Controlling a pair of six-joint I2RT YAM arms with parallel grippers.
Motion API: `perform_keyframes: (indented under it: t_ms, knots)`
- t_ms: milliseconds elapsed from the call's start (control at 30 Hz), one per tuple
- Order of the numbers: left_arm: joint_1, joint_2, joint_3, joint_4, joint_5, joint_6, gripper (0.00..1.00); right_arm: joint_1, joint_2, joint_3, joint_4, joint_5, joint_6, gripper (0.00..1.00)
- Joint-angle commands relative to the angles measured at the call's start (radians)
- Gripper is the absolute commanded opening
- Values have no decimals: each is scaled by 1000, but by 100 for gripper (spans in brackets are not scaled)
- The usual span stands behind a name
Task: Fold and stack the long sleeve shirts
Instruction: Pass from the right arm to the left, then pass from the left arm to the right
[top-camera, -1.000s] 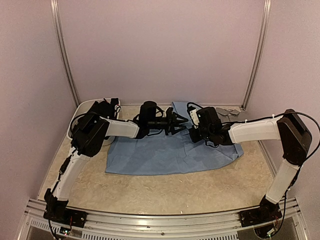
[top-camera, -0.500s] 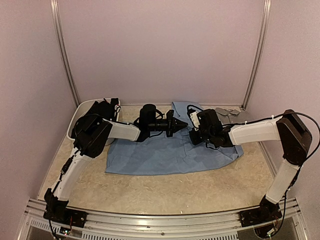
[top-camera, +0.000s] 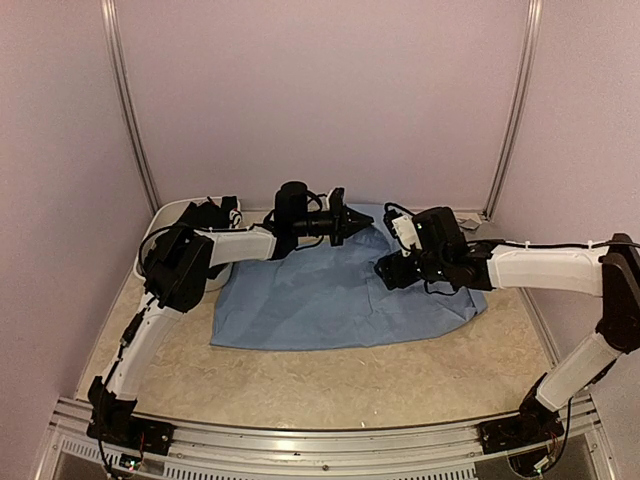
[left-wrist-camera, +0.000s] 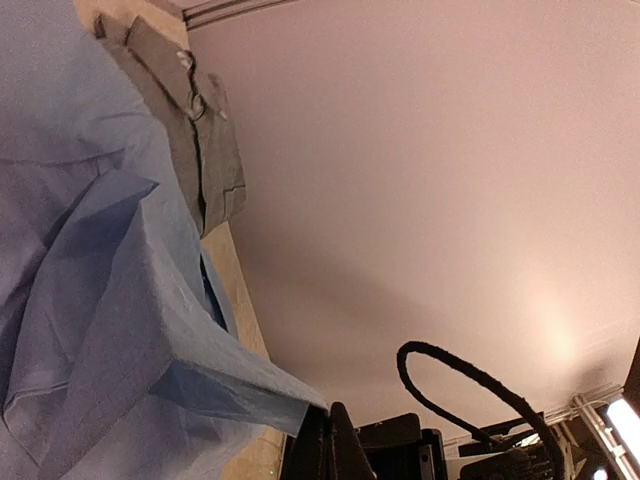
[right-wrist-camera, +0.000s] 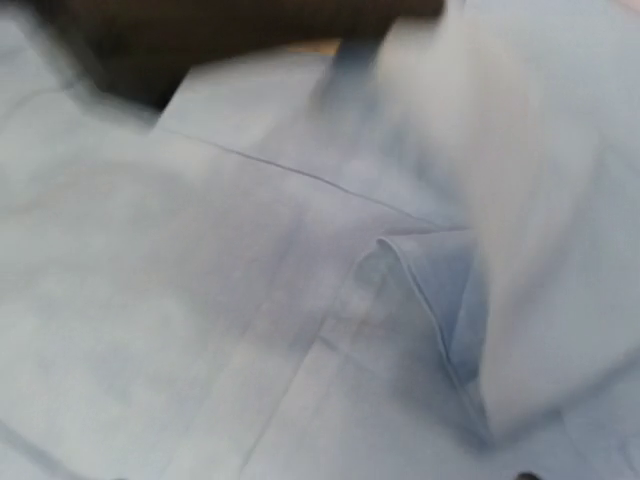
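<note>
A light blue long sleeve shirt (top-camera: 330, 300) lies spread across the middle of the table. My left gripper (top-camera: 350, 222) is shut on its back edge and holds a fold of blue cloth (left-wrist-camera: 240, 375) up off the table, pinched at the fingertips (left-wrist-camera: 335, 432). My right gripper (top-camera: 385, 272) hovers low over the shirt's right half. Its wrist view shows only blurred blue cloth, a seam and a dark shape across the top, with no fingers visible. A grey shirt (top-camera: 458, 224) (left-wrist-camera: 200, 150) lies at the back right. A black shirt (top-camera: 207, 214) sits in the tub.
A white tub (top-camera: 150, 238) stands at the back left, under the left arm. Pale walls with metal posts (top-camera: 505, 120) close in the back and sides. A metal rail (top-camera: 320, 435) runs along the near edge.
My left gripper closed on the blue shirt's back edge and lifted it up and slightly back. My right arm stretched out and its gripper rose slightly and opened.
</note>
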Motion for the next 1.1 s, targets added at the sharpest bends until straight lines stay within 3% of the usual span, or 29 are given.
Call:
perform_keyframes:
  t_ms: [0, 300, 700, 933, 1067]
  knots:
    - [26, -45, 151, -116, -1, 153, 0, 8, -140, -40, -141, -58, 50, 81]
    - [45, -72, 248, -133, 25, 203, 0, -52, -224, -110, -255, 12, 169, 78]
    - [63, -147, 313, -127, 67, 244, 0, -308, -154, -204, -89, -277, 199, 69]
    - [65, -183, 305, -151, 91, 275, 0, -433, -81, -217, 69, -460, 135, 51]
    - [63, -182, 305, -147, 105, 277, 0, -507, -37, -217, 165, -585, 80, 51]
